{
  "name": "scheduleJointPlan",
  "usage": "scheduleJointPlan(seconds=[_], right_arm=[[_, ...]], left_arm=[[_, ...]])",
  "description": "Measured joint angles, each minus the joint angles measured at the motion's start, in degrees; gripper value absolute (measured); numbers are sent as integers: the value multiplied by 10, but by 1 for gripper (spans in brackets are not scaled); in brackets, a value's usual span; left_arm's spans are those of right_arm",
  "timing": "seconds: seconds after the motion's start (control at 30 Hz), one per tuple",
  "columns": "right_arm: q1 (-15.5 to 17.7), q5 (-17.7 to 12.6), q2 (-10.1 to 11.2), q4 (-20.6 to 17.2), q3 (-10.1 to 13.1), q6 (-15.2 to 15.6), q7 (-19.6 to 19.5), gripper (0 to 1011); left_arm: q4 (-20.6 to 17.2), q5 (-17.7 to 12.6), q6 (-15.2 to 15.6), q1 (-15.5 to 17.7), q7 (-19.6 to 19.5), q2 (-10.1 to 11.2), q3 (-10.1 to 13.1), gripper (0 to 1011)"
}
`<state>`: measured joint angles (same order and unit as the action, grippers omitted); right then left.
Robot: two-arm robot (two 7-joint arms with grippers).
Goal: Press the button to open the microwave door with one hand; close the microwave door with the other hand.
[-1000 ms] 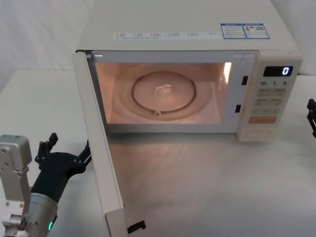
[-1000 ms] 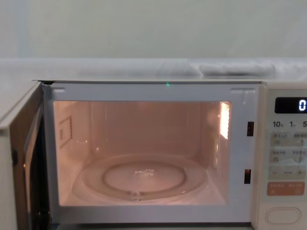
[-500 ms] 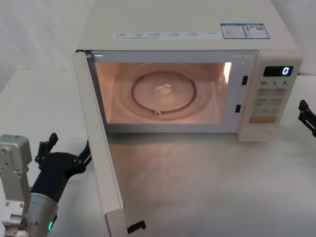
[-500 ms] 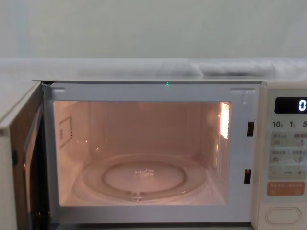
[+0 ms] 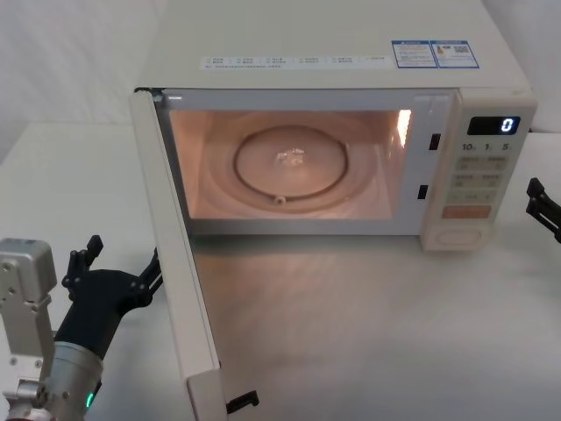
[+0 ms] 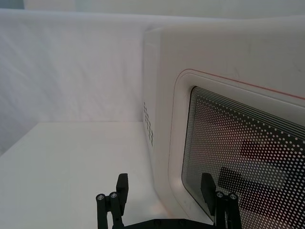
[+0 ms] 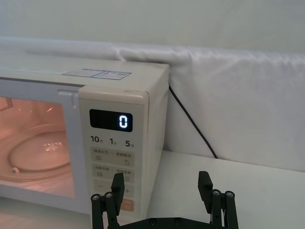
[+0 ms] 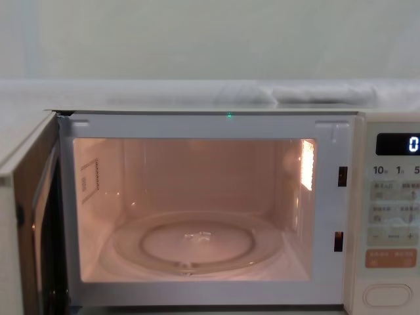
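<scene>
The cream microwave [image 5: 333, 53] stands at the back of the table with its cavity lit. The microwave door [image 5: 171, 263] is swung wide open toward me on its left hinge. Its outer face with the dotted glass window [image 6: 248, 152] fills the right half of the left wrist view. My left gripper [image 5: 123, 259] [image 6: 164, 186] is open just outside that outer face, low at the left. The pill-shaped button [image 5: 458, 236] [image 8: 388, 295] sits at the bottom of the control panel. My right gripper [image 5: 545, 206] [image 7: 161, 181] is open and empty to the right of the panel, clear of the button.
A glass turntable [image 5: 289, 162] lies inside the cavity. The white table [image 5: 368, 333] spreads in front of the oven. A black cable [image 7: 190, 124] runs down the white cloth backdrop behind the microwave's right side.
My right gripper has spread its fingers open and shifted slightly at the right edge. The left arm and the door have not moved.
</scene>
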<state>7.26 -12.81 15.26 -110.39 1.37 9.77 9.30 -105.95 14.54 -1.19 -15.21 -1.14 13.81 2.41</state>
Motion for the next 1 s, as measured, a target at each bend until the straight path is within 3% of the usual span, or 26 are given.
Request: scheduleJointPlan(seconds=[0.17, 0.3, 0.53, 1.0], right_arm=[[0, 0, 0, 0, 0, 0, 0, 1002], [0, 0, 0, 0, 0, 0, 0, 1002], [0, 0, 0, 0, 0, 0, 0, 1002], [0, 0, 0, 0, 0, 0, 0, 1002]], left_arm=[[0, 0, 0, 0, 0, 0, 0, 1001], [0, 0, 0, 0, 0, 0, 0, 945], [0, 0, 0, 0, 0, 0, 0, 769], [0, 0, 0, 0, 0, 0, 0, 300]])
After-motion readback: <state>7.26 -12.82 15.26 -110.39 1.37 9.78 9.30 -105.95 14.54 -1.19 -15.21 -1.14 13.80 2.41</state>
